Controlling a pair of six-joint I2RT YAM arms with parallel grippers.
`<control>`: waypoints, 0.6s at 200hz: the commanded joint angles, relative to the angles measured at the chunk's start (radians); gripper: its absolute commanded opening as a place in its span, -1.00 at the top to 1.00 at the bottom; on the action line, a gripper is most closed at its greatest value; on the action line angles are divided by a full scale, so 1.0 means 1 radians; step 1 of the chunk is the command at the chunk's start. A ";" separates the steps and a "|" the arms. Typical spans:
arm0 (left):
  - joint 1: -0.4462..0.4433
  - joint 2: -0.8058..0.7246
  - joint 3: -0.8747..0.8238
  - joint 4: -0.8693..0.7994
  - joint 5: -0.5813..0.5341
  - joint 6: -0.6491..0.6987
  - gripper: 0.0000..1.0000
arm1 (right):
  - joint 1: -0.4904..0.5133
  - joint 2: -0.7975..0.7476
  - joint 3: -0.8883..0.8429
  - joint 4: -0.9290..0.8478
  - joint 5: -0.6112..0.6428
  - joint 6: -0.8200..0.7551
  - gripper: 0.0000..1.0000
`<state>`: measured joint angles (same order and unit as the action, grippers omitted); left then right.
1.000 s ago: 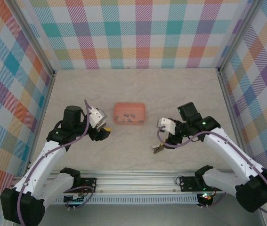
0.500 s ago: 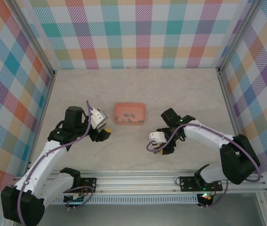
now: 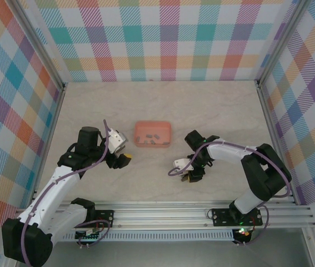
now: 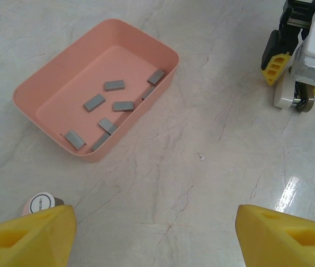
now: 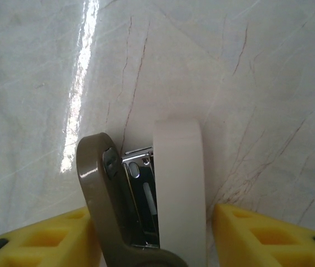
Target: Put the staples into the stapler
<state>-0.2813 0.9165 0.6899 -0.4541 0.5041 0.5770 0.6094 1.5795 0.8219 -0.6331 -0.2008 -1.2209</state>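
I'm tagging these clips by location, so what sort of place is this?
Most likely a robot test cell, not an office: a marble-look table walled by plaid panels, two arms bolted to a metal rail at its near edge, and a pink tray of staples set out.

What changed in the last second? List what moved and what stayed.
The right gripper came forward and down over the stapler, now straddling it with jaws closing; a firm grip isn't clear. The stapler stayed on the table. The left gripper remained open, nearly still; tray and staples unchanged.
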 commanded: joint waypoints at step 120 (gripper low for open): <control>-0.023 0.025 -0.007 0.222 0.117 -0.417 -0.49 | 0.008 -0.341 -0.130 0.471 0.023 0.410 0.36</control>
<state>-0.2878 0.9295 0.6701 -0.3531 0.5438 0.3588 0.6094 1.3289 0.7250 -0.4309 -0.1761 -1.0435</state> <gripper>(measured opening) 0.750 0.326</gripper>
